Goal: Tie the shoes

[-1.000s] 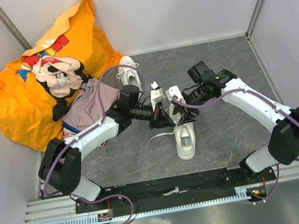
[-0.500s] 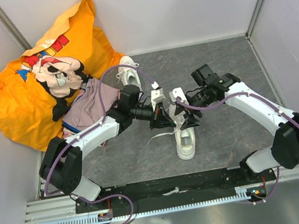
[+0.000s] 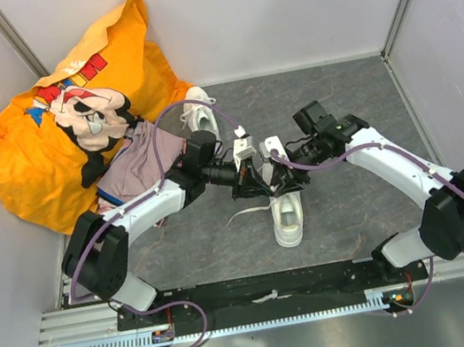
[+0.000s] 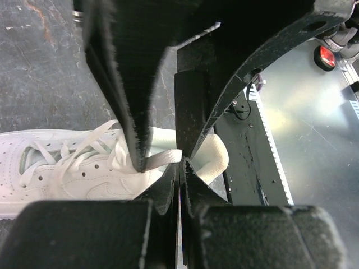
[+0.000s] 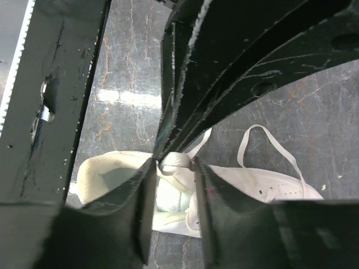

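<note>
One white shoe (image 3: 287, 218) lies on the grey floor between my arms, its heel toward the near edge. The other shoe (image 3: 198, 112) sits farther back by the orange cushion. My left gripper (image 3: 261, 184) hovers over the near shoe's opening. In the left wrist view this gripper (image 4: 182, 162) is shut on a flat white lace (image 4: 162, 159) above that shoe (image 4: 67, 174). My right gripper (image 3: 285, 179) meets it from the right. In the right wrist view its jaws (image 5: 174, 163) press both sides of a small lace loop (image 5: 176, 161) over the shoe (image 5: 269, 185).
A big orange cushion with a cartoon print (image 3: 61, 123) fills the back left corner, and a pinkish-purple garment (image 3: 137, 168) lies against it. A loose lace end (image 3: 248, 213) trails left of the near shoe. Walls close in on three sides; a black rail (image 3: 270, 288) runs along the near edge.
My right gripper has moved left toward the left gripper and narrowed its jaws round the lace loop. The left gripper has stayed shut in place.
</note>
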